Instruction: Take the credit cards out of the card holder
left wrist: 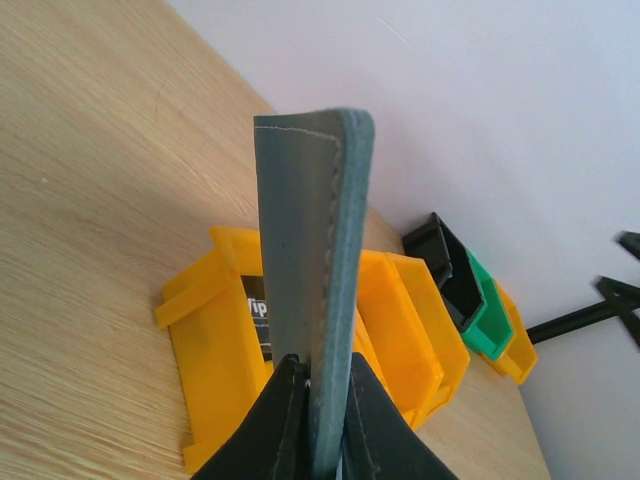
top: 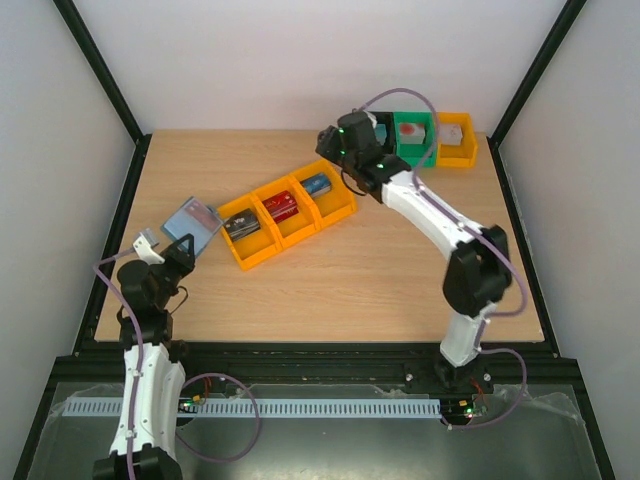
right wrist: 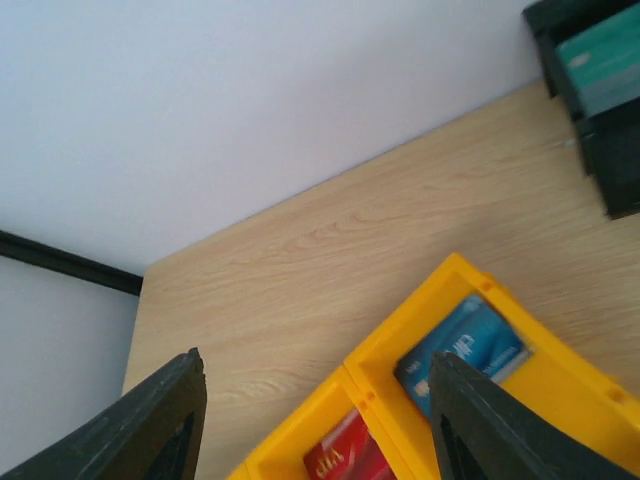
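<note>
The table (top: 400, 270) is pale, matt wood with visible grain. The holder (left wrist: 300, 250) looks like smooth grey leather, stitched along its edge, and the left fingers (left wrist: 275, 430) are matt black plastic. The bins (left wrist: 410, 330) are smooth yellow plastic with a slight sheen; the blue card (right wrist: 465, 345) and red card (right wrist: 340, 462) look like smooth, printed plastic.

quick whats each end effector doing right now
left end effector: shut on the grey card holder, gripping its edge
right end effector: open, holding nothing
</note>
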### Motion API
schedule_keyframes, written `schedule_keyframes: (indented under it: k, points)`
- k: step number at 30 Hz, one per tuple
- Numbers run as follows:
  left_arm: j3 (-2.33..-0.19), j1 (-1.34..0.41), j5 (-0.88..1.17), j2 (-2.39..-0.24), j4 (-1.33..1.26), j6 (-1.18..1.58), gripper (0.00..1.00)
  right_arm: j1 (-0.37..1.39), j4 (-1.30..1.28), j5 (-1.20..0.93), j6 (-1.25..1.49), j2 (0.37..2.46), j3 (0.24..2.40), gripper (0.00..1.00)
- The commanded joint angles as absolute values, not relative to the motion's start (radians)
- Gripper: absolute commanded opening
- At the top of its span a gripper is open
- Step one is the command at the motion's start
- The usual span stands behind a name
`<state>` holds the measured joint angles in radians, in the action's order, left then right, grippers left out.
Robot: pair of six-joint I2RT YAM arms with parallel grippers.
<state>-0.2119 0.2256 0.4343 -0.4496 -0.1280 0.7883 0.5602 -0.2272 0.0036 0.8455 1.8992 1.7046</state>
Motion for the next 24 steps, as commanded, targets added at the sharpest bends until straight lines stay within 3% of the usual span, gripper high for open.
schedule_keyframes:
  k: [1, 15, 19, 24]
  points:
    - [-0.209, 0.231, 0.449, -0.494, -0.178, 0.780, 0.02, 0.555, -0.270, 0.031, 0.671, 1.709, 1.524, 0.60]
    - [-0.346, 0.111, 0.554, -0.584, -0.304, 0.702, 0.02, 0.555, -0.213, -0.080, 0.555, 1.148, 1.043, 0.68]
    - [-0.397, -0.021, 0.701, -0.584, -0.363, 0.555, 0.02, 0.555, -0.164, -0.221, 0.530, 1.036, 0.991, 0.68]
    - [-0.497, -0.152, 0.798, -0.594, -0.304, 0.471, 0.02, 0.555, -0.068, -0.569, 0.531, 0.981, 1.001, 0.68]
